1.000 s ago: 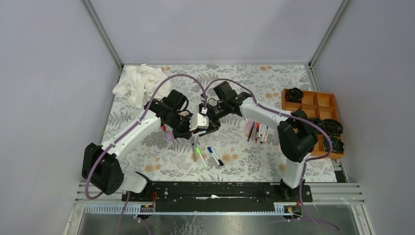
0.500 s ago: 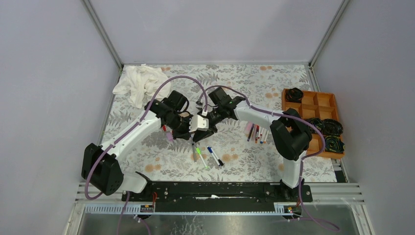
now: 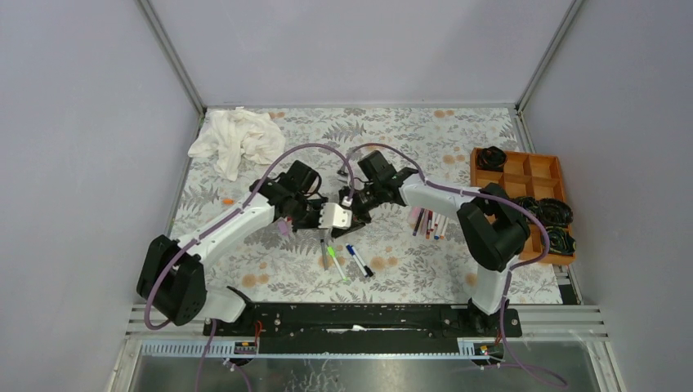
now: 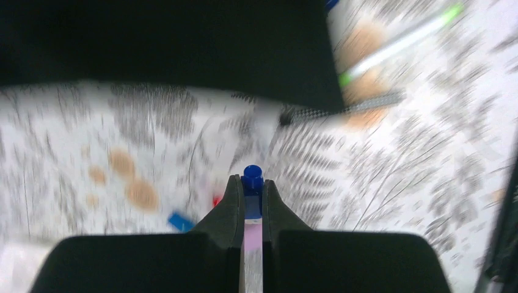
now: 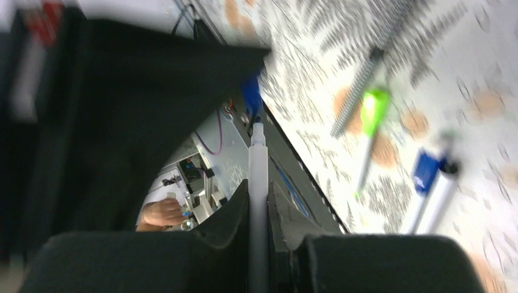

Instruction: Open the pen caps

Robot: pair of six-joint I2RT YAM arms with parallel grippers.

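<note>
My left gripper (image 4: 251, 181) is shut on a blue pen cap (image 4: 251, 173), whose round end sticks out past the fingertips. My right gripper (image 5: 259, 188) is shut on a white pen (image 5: 258, 160); its thin tip points at the blue cap (image 5: 251, 91) held in the left jaws. I cannot tell if tip and cap touch. In the top view the two grippers meet nose to nose, left (image 3: 337, 217) and right (image 3: 352, 212), above the mat. A green-ended pen (image 3: 335, 263) and a blue-capped pen (image 3: 358, 260) lie just in front of them.
Several pens (image 3: 429, 220) lie in a bunch to the right. A pink cap (image 3: 283, 227) lies left of the grippers; a loose blue cap (image 4: 179, 221) and a red cap (image 4: 216, 200) lie on the mat. A white cloth (image 3: 235, 139) is back left, an orange tray (image 3: 523, 173) far right.
Both grippers, still nose to nose, have shifted a little toward the near side and lower. The right forearm has swung with them. The pens on the mat have not moved.
</note>
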